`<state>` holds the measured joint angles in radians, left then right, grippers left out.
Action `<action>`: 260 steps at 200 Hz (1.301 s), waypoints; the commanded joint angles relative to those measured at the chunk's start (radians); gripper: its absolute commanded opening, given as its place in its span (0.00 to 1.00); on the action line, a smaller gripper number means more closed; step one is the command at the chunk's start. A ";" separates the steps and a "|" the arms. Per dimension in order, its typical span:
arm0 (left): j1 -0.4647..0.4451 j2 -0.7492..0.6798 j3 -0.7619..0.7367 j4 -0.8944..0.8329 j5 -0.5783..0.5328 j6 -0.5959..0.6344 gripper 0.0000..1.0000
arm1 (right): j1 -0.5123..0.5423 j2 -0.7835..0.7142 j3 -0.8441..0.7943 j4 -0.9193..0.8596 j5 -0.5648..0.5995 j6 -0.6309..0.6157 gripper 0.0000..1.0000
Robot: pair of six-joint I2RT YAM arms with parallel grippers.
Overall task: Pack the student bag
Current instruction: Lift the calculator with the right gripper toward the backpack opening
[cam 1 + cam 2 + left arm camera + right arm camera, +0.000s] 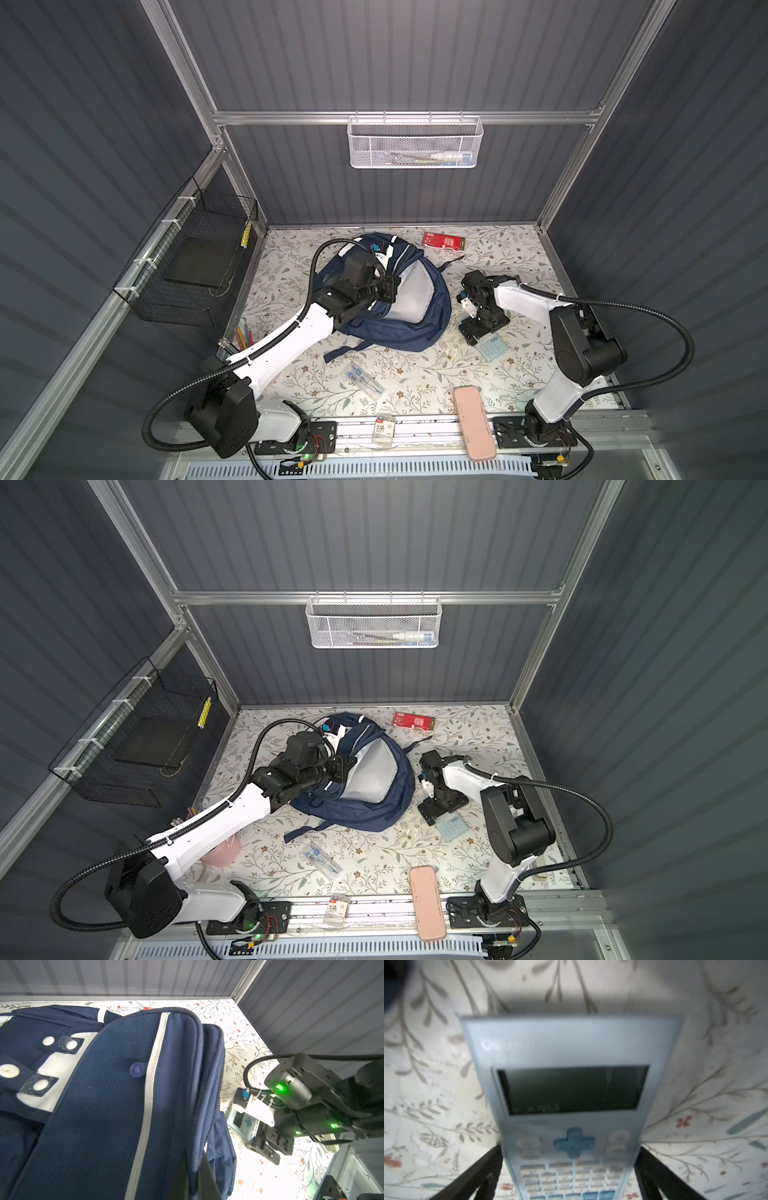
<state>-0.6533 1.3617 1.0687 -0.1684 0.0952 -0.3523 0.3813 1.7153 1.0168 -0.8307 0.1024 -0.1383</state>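
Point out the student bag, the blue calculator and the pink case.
student bag (399,332): in a top view, on its navy outer fabric.
blue calculator (572,1103): right wrist view, on its dark screen.
pink case (473,422): in a top view, on the middle of its top face.

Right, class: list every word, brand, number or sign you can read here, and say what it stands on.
Nothing reads for certain.
calculator: white brand mark above the screen and key labels, all blurred.
red box: white print, too small.
clear packet on the front rail: red label, perhaps a large "3", too small to be sure.
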 commanded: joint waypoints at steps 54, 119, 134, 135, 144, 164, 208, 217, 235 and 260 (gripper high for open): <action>0.008 -0.010 -0.006 -0.003 0.007 -0.018 0.00 | 0.008 0.093 0.035 -0.148 -0.002 -0.026 0.95; 0.007 0.033 0.013 0.011 0.033 -0.031 0.00 | 0.007 0.048 -0.018 -0.031 0.033 -0.030 0.80; 0.007 0.033 0.012 0.017 0.030 -0.035 0.00 | 0.007 0.014 -0.023 -0.010 0.016 -0.034 0.79; 0.007 0.033 0.012 0.017 0.030 -0.036 0.00 | 0.007 0.011 -0.023 -0.009 0.016 -0.035 0.79; 0.008 0.031 0.012 0.018 0.030 -0.039 0.00 | 0.007 -0.013 -0.020 -0.006 0.017 -0.029 0.78; 0.009 0.031 0.013 0.012 0.025 -0.041 0.00 | 0.007 -0.079 -0.009 -0.023 0.023 -0.006 0.77; 0.008 0.042 0.024 0.007 0.028 -0.042 0.00 | 0.058 -0.215 0.075 -0.108 0.036 0.055 0.77; 0.008 0.040 0.028 0.010 0.030 -0.045 0.00 | 0.089 -0.215 0.114 -0.123 0.033 0.068 0.77; 0.008 0.032 0.033 0.012 0.028 -0.048 0.00 | 0.145 -0.175 0.213 -0.137 0.018 0.098 0.79; 0.009 0.006 0.049 -0.003 0.026 -0.054 0.00 | 0.175 -0.058 0.381 -0.106 -0.103 0.156 0.79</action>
<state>-0.6525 1.3861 1.0721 -0.1566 0.1177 -0.3790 0.5343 1.5658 1.2640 -0.9447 0.1024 -0.0578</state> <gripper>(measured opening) 0.077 0.844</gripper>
